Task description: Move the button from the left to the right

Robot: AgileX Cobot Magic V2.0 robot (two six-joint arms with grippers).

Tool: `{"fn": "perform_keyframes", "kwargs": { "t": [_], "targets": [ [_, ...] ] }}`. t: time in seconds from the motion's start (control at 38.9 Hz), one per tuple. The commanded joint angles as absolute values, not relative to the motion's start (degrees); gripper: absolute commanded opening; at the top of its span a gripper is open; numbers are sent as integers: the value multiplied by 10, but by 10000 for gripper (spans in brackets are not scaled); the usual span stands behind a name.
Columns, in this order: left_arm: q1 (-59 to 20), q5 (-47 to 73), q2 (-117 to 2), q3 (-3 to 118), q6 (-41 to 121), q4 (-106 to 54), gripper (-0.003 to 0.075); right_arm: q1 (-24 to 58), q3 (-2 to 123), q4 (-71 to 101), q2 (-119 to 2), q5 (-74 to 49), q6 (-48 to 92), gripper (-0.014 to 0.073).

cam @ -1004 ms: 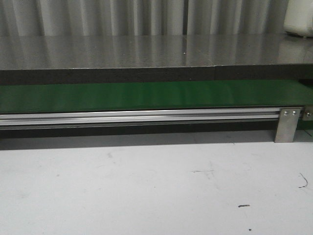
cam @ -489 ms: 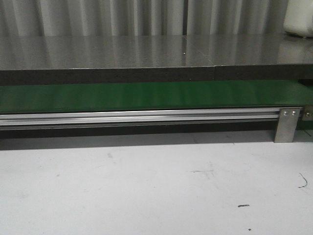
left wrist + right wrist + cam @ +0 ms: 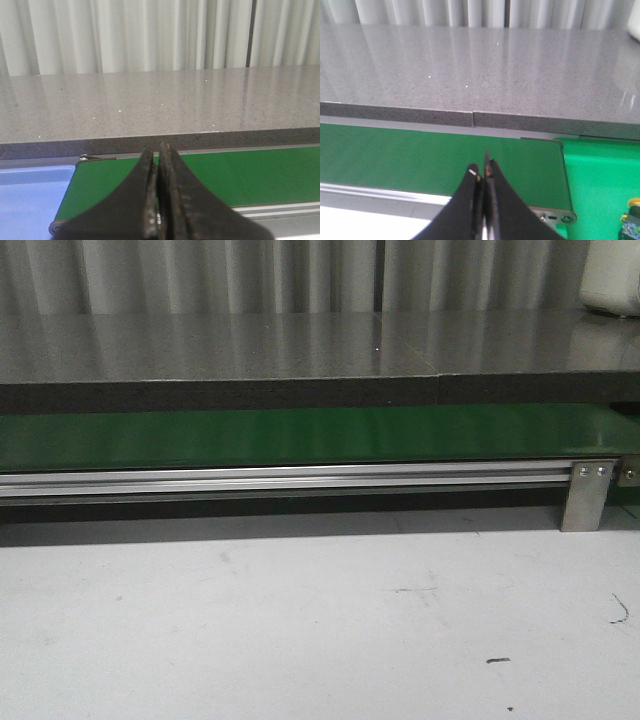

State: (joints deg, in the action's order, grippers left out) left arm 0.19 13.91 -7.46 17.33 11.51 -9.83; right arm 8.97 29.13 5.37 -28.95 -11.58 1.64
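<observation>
The button [image 3: 632,218] shows only in the right wrist view, cut off by the picture's edge: a yellowish cap on a dark body with small coloured marks. It sits on a bright green surface [image 3: 600,185] beyond the end of the green conveyor belt [image 3: 410,155]. My right gripper [image 3: 482,170] is shut and empty, over the belt's near edge and apart from the button. My left gripper [image 3: 159,150] is shut and empty, over the belt [image 3: 240,175] near its other end. Neither gripper nor the button shows in the front view.
The belt [image 3: 300,435] runs across under a grey stone countertop [image 3: 300,345], with an aluminium rail [image 3: 280,480] and a bracket [image 3: 587,495] in front. A white table [image 3: 300,630] lies nearest. A blue tray [image 3: 30,200] adjoins the belt's end. A white container [image 3: 612,275] stands far right.
</observation>
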Motion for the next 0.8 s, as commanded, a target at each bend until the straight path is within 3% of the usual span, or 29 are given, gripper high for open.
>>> {"fn": "perform_keyframes", "kwargs": {
  "t": [0.0, 0.28, 0.77],
  "targets": [
    [-3, 91, -79, 188, 110, -106, -21, 91, 256, 51, -211, -94, 21, -68],
    [-3, 91, -79, 188, 110, -106, -21, 91, 198, 50, -67, -113, 21, -68],
    [-3, 91, -79, 188, 110, -106, -21, 91, 198, 50, -62, -113, 21, -68]
  ]
}}
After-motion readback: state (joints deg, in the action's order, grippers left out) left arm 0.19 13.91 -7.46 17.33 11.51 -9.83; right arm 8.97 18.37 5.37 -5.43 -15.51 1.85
